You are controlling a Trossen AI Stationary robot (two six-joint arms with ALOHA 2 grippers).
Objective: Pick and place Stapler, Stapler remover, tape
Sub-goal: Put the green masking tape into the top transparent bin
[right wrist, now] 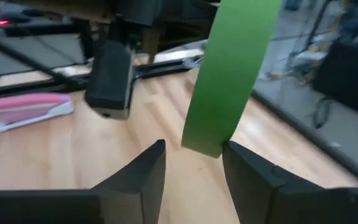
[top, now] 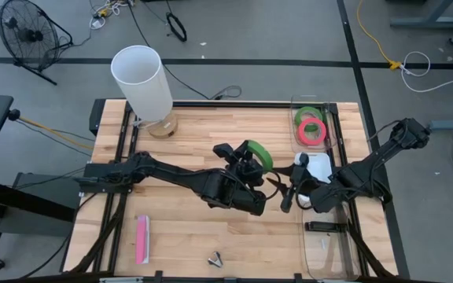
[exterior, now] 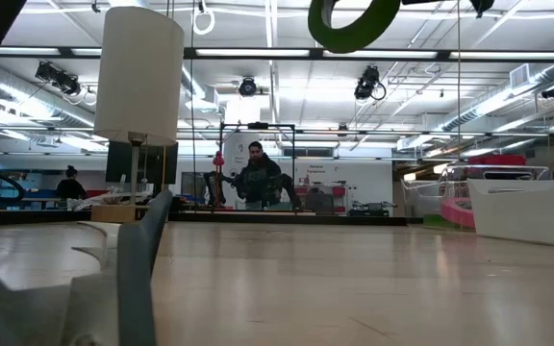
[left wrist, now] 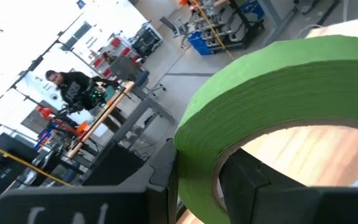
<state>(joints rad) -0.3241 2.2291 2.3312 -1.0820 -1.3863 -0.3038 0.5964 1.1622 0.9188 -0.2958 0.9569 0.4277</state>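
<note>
The green tape roll (top: 259,154) hangs in the air above the middle of the bench (top: 187,228), gripped by our left tool (top: 246,161), whose fingers (left wrist: 244,180) clamp through its open centre and over its outer face. Our right tool (right wrist: 194,163) sits just beside it with its fingers spread narrowly apart and empty, the roll's edge hanging between them in the right wrist view, which looks like a handover.

Another green roll (top: 308,115) and a red-pink roll (top: 313,131) already lie in the clear bin (top: 333,236) at the bench's right side. The pink stapler (top: 141,238) and the small staple remover (top: 215,258) rest near the front edge, untouched.

We judge the main risk to be the exchange: if our left tool lets go before the right has closed firmly, the roll may drop and run off across the bench. The two tools are also close enough to knock together.
</note>
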